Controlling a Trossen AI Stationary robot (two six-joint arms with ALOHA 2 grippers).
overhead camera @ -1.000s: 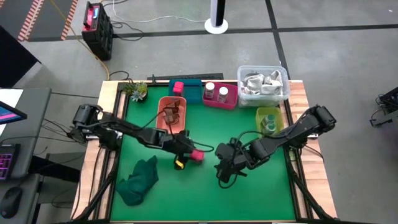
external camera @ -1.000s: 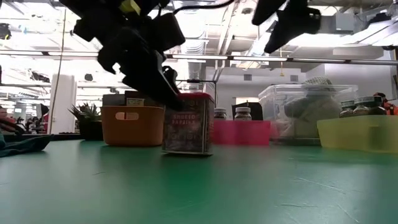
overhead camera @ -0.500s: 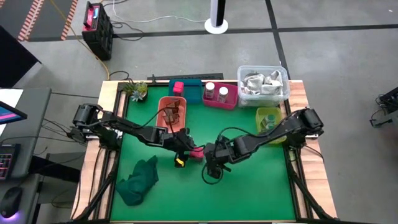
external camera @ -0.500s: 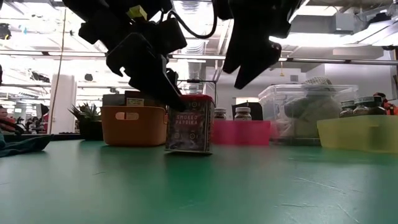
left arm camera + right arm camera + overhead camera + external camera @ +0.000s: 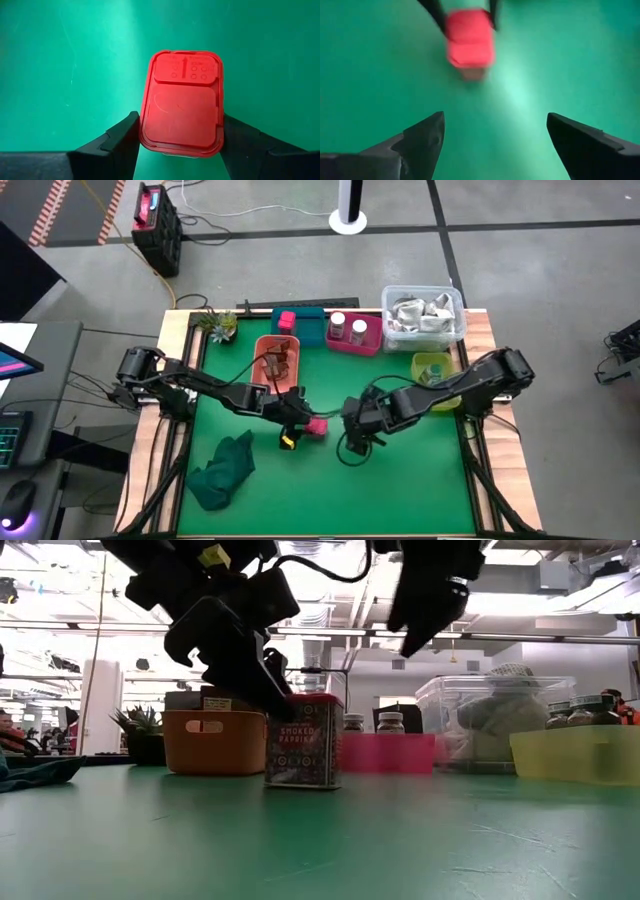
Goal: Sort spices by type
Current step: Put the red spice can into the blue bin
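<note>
A magenta box (image 5: 317, 427) with a red lid stands upright on the green mat near the table's middle; the low view shows its label (image 5: 303, 745). My left gripper (image 5: 180, 132) reaches down over it from the left and is shut on it. My right gripper (image 5: 492, 140) hangs open to the box's right (image 5: 350, 442), above the mat, touching nothing. The second magenta box (image 5: 287, 321) sits in the teal bin. Reddish-brown pieces (image 5: 279, 361) lie in the orange bin, white-topped jars (image 5: 348, 328) in the pink bin, greenish jars (image 5: 433, 376) in the yellow-green bin. My left gripper pinches the magenta box between its two fingers, one finger (image 5: 127, 132) on each long side of the red lid's rim (image 5: 146, 125). The fingers come from above, slanting from the table's left. The box stands upright with its base on the mat (image 5: 300, 783).
A dark green cloth (image 5: 225, 470) lies crumpled at the near left. A clear bin of shiny packets (image 5: 422, 315) stands at the far right corner, a small plant (image 5: 218, 325) at the far left. The bins line the far edge and right side.
My right gripper swung toward the table's left and down, close to the box, then drew back a little toward the right and up, staying open. My left gripper stayed at the box, which shifted only slightly on the mat.
</note>
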